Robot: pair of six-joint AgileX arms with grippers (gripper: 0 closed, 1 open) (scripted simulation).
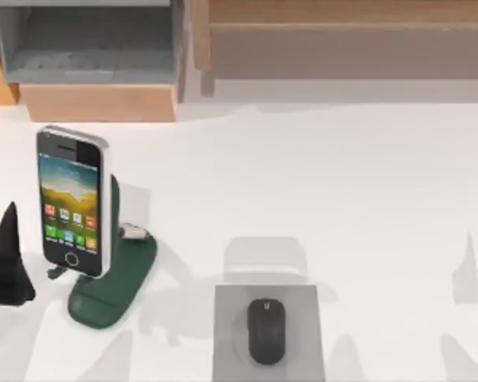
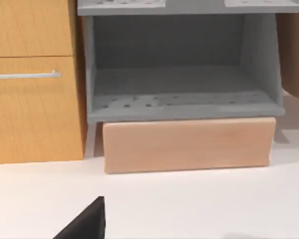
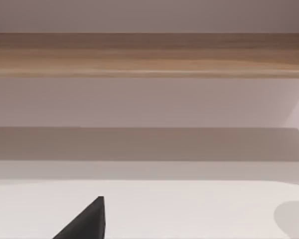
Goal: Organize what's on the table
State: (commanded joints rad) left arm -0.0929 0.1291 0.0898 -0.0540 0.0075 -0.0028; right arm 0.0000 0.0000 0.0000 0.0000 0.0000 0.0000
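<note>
Mouse sits lengthwise on our mat; phone lies just right of our left gripper, nearer arm; its grasp we cannot tell.

Bright, even light; soft shadows.

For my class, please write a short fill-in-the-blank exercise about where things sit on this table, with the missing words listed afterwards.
1. The black mouse lies on a grey ____.
2. The phone stands upright in a dark ____ stand.
3. The left tool is at the top view's ____ edge, beside the phone.
4. Seen from the left wrist, the grey shelf compartment sits above a light wooden ____.

Missing words: pad; green; left; drawer
</note>
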